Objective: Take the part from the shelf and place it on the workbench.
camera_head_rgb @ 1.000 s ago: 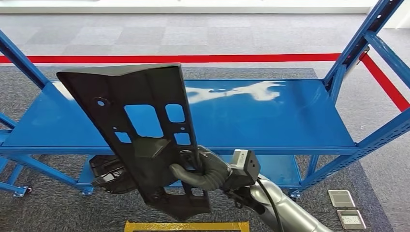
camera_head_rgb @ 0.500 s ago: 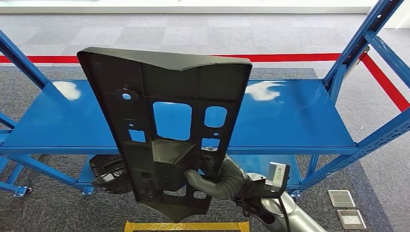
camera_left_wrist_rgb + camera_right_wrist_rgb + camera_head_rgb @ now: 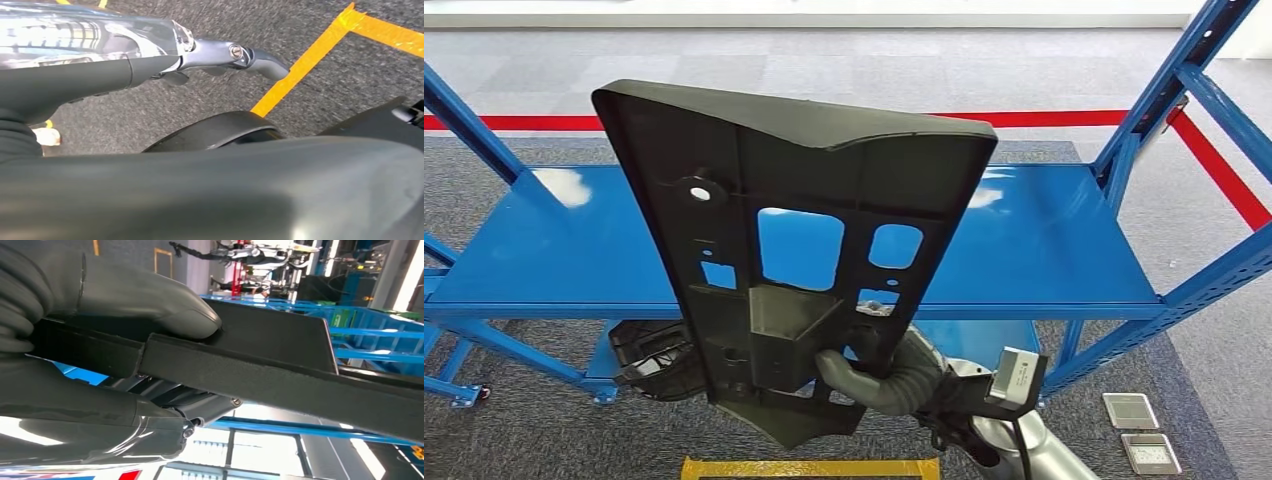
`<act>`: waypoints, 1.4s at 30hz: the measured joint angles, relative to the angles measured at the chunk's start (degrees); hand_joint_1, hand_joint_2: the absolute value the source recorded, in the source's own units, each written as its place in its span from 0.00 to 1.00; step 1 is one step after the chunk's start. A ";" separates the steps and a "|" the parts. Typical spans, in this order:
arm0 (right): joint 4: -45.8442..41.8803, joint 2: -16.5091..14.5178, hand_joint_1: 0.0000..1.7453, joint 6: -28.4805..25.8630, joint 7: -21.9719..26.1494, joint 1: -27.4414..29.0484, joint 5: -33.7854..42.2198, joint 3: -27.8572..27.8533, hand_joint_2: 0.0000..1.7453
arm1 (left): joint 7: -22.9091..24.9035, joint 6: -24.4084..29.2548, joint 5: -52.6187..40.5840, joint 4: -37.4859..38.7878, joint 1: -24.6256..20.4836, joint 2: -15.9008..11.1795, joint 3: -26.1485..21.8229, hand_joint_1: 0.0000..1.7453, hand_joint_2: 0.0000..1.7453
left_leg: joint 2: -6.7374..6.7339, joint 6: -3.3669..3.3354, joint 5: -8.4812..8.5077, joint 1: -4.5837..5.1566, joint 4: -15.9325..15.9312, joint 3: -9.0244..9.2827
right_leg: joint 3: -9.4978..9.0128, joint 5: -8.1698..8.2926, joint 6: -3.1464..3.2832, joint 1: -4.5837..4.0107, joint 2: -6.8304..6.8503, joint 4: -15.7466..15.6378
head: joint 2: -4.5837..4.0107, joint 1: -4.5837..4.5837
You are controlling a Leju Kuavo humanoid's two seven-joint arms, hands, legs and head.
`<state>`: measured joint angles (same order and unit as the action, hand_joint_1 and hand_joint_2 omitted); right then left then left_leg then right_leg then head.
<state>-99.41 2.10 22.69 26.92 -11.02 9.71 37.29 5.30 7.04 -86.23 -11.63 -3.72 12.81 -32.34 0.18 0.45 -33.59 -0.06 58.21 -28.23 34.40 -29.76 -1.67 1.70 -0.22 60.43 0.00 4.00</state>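
A large black plastic part (image 3: 824, 170) with several cut-outs stands upright in the air in front of the blue shelf (image 3: 1044, 250), its wide end up. My right hand (image 3: 884, 375) grips it near its narrow lower end. In the right wrist view the thumb (image 3: 150, 300) presses on the part's flat edge (image 3: 280, 365) and darker fingers wrap the other side. My left hand (image 3: 235, 52) hangs over the grey carpet, fingers stretched out with nothing in them.
Another black part (image 3: 649, 360) lies on the lower shelf level at the left. Blue uprights (image 3: 1169, 90) frame the shelf on the right. Yellow tape (image 3: 809, 467) marks the carpet near me, a red line (image 3: 1064, 118) runs behind the shelf, and floor sockets (image 3: 1139, 430) sit at the right.
The part has risen and swung to face me more squarely, its top edge now higher and further right. My right hand has risen slightly and shifted right with it.
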 joint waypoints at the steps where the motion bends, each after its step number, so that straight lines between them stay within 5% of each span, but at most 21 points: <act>1: 0.00 0.00 1.00 -0.25 0.14 0.02 -0.45 0.01 1.00 | -0.19 0.18 -0.18 0.00 0.01 0.00 0.07 0.00 1.00 | 0.00 0.00 0.00 0.00 0.00 0.00 | 0.00 0.00 0.00 0.00 0.00 0.00 | 0.00 0.00; 13: -0.01 0.21 1.00 -3.93 1.14 1.27 -4.48 0.04 1.00 | -1.48 6.30 -1.13 0.00 0.07 -0.04 1.60 0.00 1.00 | 0.00 0.00 0.00 0.00 0.00 0.00 | 0.01 0.00 0.00 0.00 0.00 0.00 | 0.00 0.00; 42: -0.50 0.22 1.00 -5.47 1.57 3.03 -3.08 -0.07 1.00 | -1.88 4.92 0.37 0.00 0.07 -0.19 1.22 0.00 1.00 | 0.00 -0.36 -0.13 0.44 0.33 -0.10 | 0.00 0.16 -0.31 0.55 0.03 -0.08 | 0.00 0.00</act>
<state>-99.91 2.32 17.22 28.48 -7.99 6.63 37.22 3.42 11.96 -85.86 -11.63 -3.65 12.62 -31.12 0.18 0.08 -33.72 0.38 58.54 -28.33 34.40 -29.60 -1.98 2.25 -0.19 60.35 0.00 4.00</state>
